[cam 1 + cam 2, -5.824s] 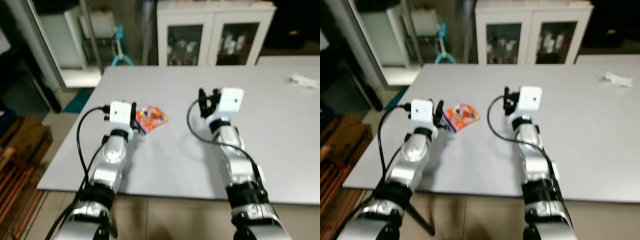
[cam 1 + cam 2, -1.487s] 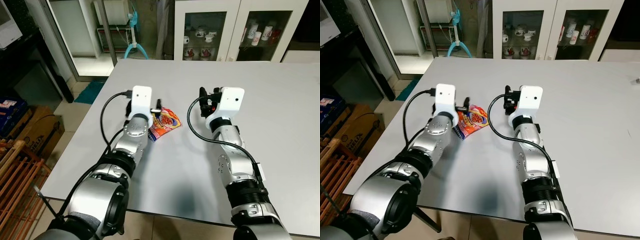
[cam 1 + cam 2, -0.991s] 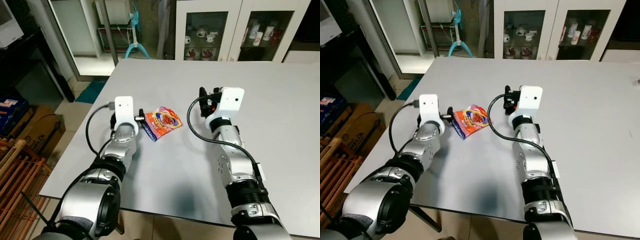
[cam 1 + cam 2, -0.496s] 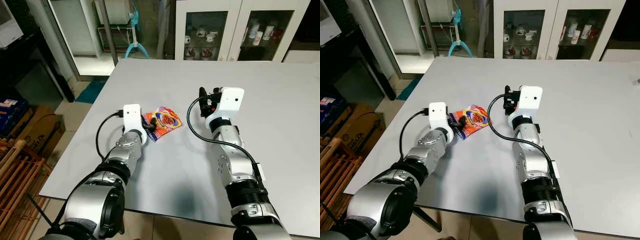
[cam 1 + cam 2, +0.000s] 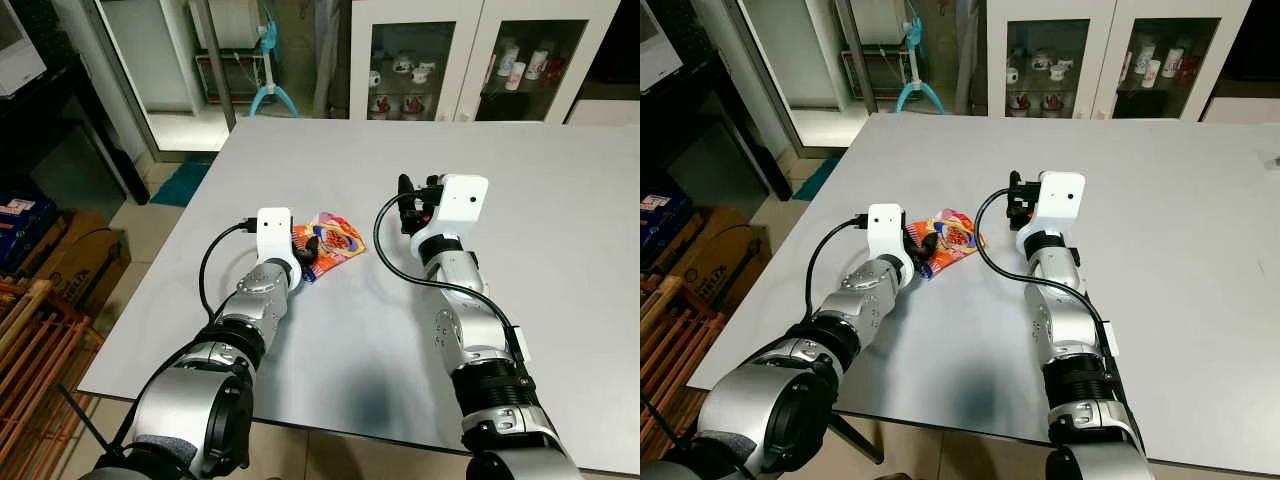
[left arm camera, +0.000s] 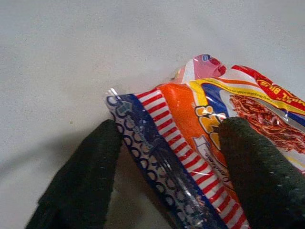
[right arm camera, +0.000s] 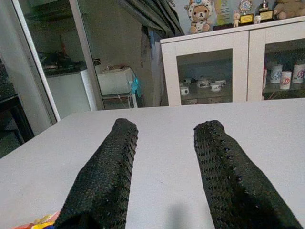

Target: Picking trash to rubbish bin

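- So the left gripper (image 6: 167,167) has its fingers spread around the striped end of a snack wrapper (image 5: 330,243) on the grey table (image 5: 560,250).
- Right gripper (image 7: 164,176) hovers above the table, fingers apart, pinching nothing.
- White glass-door cabinet (image 5: 455,55) behind holds cups.

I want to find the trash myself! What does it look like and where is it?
Look at the big grey table. Between the silver arms lies a crinkly orange plastic snack packet with red-and-white stripes, the left end effector open around its end. Nothing else nearby is colourful.

The snack packet (image 5: 330,241) lies on the table (image 5: 560,230), between the left gripper (image 5: 306,252) and right gripper (image 5: 404,203).
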`<state>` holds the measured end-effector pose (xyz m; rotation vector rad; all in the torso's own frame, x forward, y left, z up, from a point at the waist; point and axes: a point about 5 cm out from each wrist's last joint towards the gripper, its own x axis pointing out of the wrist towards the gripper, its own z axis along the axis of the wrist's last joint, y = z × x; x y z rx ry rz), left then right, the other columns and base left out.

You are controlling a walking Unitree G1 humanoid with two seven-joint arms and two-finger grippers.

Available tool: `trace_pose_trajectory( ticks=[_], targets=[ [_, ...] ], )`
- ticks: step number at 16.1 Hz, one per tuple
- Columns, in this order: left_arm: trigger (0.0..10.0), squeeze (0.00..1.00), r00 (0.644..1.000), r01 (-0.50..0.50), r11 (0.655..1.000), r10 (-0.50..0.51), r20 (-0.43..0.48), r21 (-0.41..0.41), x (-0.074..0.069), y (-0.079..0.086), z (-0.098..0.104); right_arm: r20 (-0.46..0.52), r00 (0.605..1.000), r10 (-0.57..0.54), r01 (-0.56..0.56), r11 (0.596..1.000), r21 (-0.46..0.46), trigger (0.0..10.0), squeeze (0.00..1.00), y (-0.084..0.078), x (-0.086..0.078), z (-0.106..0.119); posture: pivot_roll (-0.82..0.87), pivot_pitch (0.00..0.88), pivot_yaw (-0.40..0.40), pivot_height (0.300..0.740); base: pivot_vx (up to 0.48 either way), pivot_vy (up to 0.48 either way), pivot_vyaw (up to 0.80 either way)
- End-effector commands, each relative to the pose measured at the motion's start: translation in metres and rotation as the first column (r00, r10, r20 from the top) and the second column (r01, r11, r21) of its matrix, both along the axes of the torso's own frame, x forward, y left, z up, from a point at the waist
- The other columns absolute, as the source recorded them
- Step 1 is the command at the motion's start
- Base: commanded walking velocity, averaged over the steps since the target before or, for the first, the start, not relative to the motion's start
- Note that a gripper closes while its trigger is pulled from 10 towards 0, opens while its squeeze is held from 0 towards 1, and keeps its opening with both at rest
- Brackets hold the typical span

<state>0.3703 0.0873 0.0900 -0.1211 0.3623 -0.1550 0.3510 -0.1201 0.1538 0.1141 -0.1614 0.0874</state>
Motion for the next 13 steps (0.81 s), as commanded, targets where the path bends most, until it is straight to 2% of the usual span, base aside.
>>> trace_pose_trajectory(
  ticks=[1,13],
  targets=[
    [0.0,0.0,1.0,0.011,1.0,-0.012,0.014,0.006,0.003,-0.0009,0.0057,0.008,1.0,0.006,-0.006,1.0,0.004,10.0,0.0,0.0026,0.0008,0.0037,-0.04,0.0,0.094,0.74,0.0,0.0,0.0],
    [0.0,0.0,0.999,0.016,1.0,-0.016,0.03,0.0,0.0031,-0.001,0.0068,0.007,1.0,0.007,-0.007,1.0,0.005,10.0,0.0,0.0038,0.0016,0.0041,-0.03,0.0,0.095,0.74,0.0,0.0,0.0]
  ],
)
